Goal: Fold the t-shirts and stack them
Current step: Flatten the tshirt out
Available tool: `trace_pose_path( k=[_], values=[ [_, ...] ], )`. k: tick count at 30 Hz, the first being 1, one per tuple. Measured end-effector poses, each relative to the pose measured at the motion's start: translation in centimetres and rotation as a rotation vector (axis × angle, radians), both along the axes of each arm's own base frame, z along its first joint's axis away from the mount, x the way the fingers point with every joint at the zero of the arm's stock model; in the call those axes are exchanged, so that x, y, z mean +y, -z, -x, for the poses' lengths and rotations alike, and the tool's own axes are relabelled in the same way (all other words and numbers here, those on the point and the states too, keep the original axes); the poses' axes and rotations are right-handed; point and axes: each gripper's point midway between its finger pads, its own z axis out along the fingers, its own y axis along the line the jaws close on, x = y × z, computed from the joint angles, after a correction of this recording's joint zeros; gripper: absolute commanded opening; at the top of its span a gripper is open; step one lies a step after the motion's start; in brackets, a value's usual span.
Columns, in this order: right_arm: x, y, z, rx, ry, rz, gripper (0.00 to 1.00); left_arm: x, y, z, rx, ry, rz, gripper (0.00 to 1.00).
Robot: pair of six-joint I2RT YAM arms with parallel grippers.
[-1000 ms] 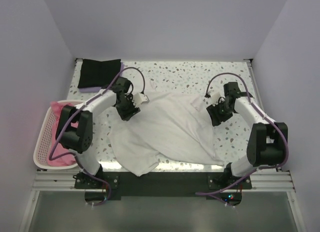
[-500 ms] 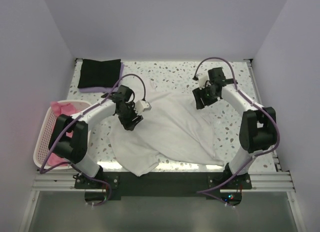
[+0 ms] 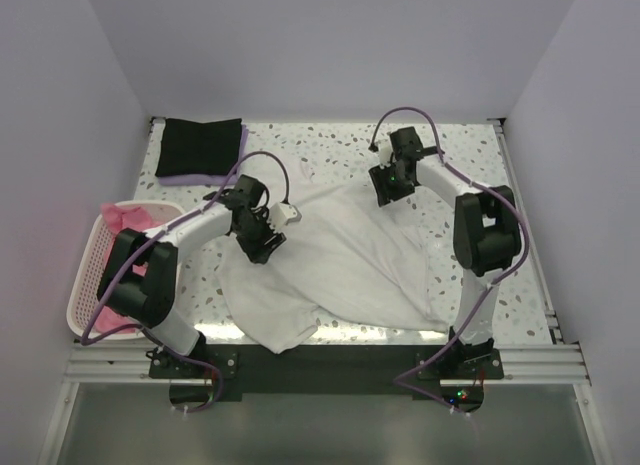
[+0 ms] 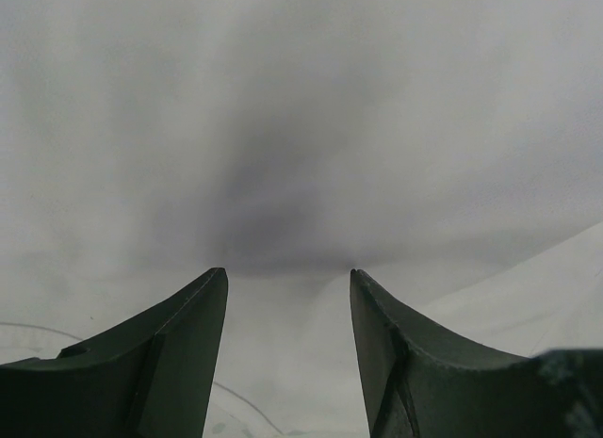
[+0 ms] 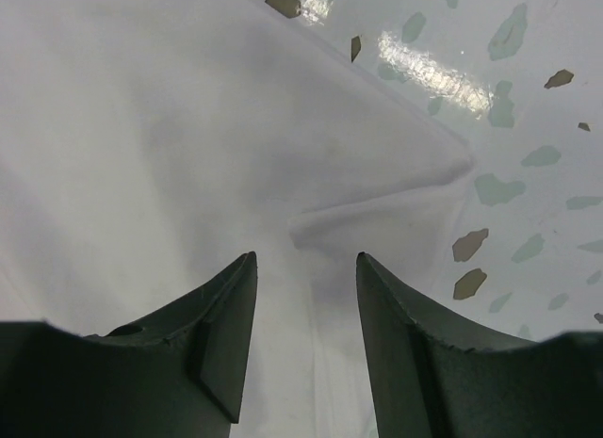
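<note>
1. Left gripper (image 3: 262,247) is about half open with nothing between the fingers, low over the left-centre of the white t-shirt (image 3: 340,265). My wrist view shows only plain cloth below.
2. Right gripper (image 3: 384,189) is likewise parted and empty, over the shirt's upper-right edge. A small turned-over flap (image 5: 377,217) lies there, just beside bare worktop (image 5: 528,127).
3. White t-shirt lies spread but rumpled across mid-frame. Its lower-left part seems to droop past the worktop's near edge.
4. Step, as I judge it: get hold of the shirt to flatten it for folding.
   - Right should come down on that flap edge and pinch it cleanly.
   - Left has no hem under it, and closing here would only bunch the cloth. I'd shift it to an edge or sleeve first.
5. Around:
   - Folded black t-shirt (image 3: 200,143) on a lavender t-shirt (image 3: 175,175), upper left, well apart.
   - Basket (image 3: 85,285) at the left edge holds pink t-shirts (image 3: 120,217).
   - Nothing blocks either gripper. My purple cables (image 3: 410,111) arch above the arms.
</note>
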Motion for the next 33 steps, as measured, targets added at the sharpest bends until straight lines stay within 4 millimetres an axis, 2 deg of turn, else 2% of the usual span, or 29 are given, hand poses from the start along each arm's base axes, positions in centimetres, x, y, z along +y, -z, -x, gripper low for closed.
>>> trace_pose_path(
  k=[5,7,8,9,13,15,21,25,30,33],
  values=[
    [-0.1,1.0,-0.9,0.010,0.027,0.016,0.45,0.1,0.5,0.1,-0.002,-0.002,-0.002,0.59],
    [-0.2,1.4,-1.2,0.013,0.035,0.026,0.40,0.2,0.6,0.1,-0.003,-0.004,-0.003,0.59],
    [-0.2,1.7,-1.4,0.017,0.040,0.029,0.36,0.3,0.6,0.1,-0.003,-0.006,-0.003,0.59],
    [-0.2,1.9,-1.4,0.020,0.042,0.032,0.27,0.3,0.6,0.1,-0.004,-0.008,-0.003,0.59],
    [-0.5,2.4,-1.4,0.034,0.053,0.050,0.07,0.5,0.6,-0.2,-0.012,-0.014,-0.007,0.59],
    [-0.7,2.4,-1.3,0.039,0.050,0.060,0.00,0.6,0.6,-0.2,-0.013,-0.017,-0.011,0.59],
    [-1.8,2.0,-1.3,0.030,0.028,0.105,0.00,0.9,1.0,-0.3,-0.004,-0.026,-0.020,0.59],
    [-4.3,0.5,-2.0,-0.012,0.011,0.161,0.00,1.0,1.3,-0.2,0.004,-0.027,-0.024,0.59],
    [-9.3,-1.9,-4.9,-0.114,0.005,0.266,0.00,1.1,1.7,-0.1,0.021,-0.027,-0.030,0.59],
    [-11.9,-2.4,-6.4,-0.158,-0.011,0.344,0.00,1.0,1.7,-0.1,0.024,-0.027,-0.028,0.59]
  ],
)
